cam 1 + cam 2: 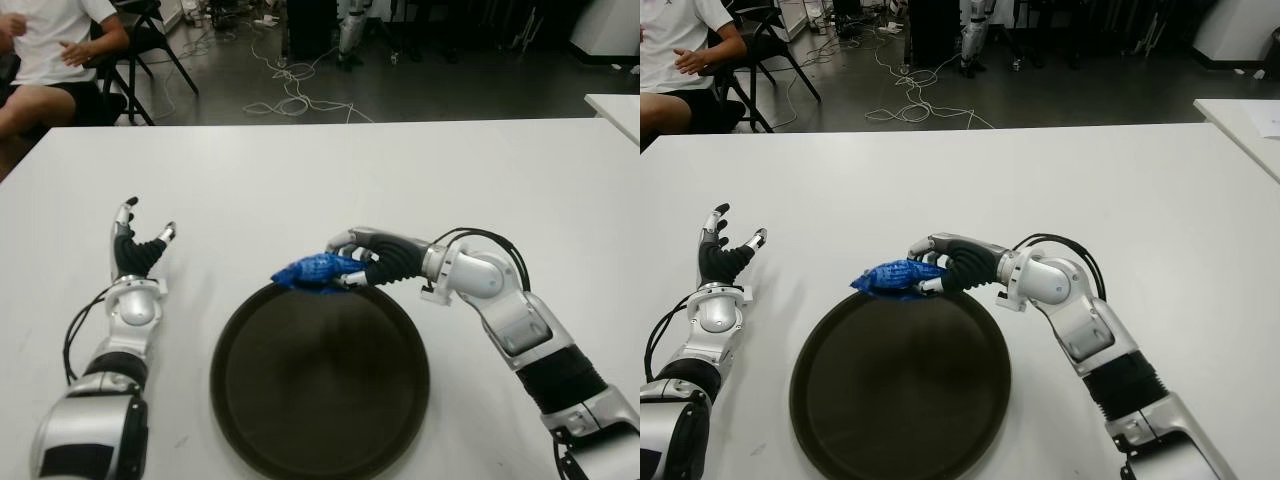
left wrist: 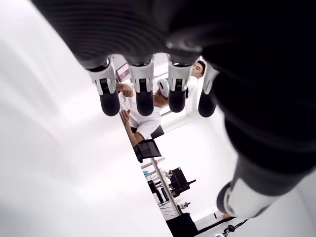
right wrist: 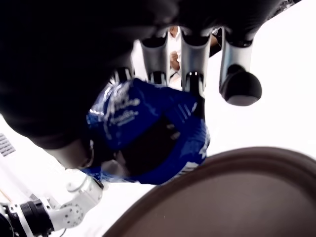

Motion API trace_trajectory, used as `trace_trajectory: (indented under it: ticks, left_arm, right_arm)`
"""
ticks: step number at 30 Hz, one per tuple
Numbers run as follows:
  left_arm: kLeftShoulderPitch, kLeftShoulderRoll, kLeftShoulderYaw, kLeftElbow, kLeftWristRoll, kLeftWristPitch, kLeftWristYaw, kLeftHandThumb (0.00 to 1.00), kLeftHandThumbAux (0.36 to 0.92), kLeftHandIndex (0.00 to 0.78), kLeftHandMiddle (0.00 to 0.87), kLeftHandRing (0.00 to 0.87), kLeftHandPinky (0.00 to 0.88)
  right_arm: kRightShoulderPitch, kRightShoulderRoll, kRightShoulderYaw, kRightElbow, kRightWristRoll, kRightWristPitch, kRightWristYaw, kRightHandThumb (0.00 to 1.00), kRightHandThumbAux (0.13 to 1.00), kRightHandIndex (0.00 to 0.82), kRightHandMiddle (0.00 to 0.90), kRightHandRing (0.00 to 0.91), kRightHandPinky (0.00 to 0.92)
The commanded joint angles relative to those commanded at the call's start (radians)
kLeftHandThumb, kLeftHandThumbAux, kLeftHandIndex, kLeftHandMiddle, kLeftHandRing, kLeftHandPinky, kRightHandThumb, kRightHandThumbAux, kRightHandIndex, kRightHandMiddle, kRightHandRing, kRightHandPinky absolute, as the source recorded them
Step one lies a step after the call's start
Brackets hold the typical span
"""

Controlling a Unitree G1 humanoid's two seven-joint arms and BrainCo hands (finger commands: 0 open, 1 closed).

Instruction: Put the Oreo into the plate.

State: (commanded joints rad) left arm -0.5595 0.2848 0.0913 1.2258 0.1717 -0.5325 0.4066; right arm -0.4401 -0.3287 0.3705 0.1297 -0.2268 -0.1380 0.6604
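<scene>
Right robot hand [image 1: 352,262] grips the blue Oreo pack [image 1: 315,271] over the far rim of the dark plate [image 1: 320,452]. Left robot hand [image 1: 140,250], fingers spread, empty, left of plate on the white desk [image 1: 300,180].

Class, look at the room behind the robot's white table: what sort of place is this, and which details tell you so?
Probably a robotics lab or workshop. Loose cables trail across the dark floor, a person sits watching beside a folding chair, and a second white table stands nearby.

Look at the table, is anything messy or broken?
Nothing looks spilled or broken. The right hand holds the crinkly blue Oreo pack at the far rim of the dark plate, which holds nothing yet. The left hand shows open, left of the plate.
</scene>
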Motion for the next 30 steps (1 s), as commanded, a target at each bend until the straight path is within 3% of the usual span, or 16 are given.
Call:
trace_trajectory:
  ticks: [19,30]
  left_arm:
    - [-0.002,-0.003,0.009,0.001,-0.011,0.005,-0.005,0.0,0.731,0.053,0.082,0.061,0.042]
    - [0.0,-0.001,0.005,-0.002,-0.007,0.003,-0.013,0.0,0.75,0.05,0.066,0.043,0.025]
  right_arm:
    - [-0.044,0.011,0.031,0.086,-0.021,0.034,0.023,0.697,0.724,0.439,0.838,0.848,0.845]
    - [-0.047,0.028,0.032,0.117,-0.029,0.051,0.015,0.696,0.724,0.438,0.825,0.83,0.824]
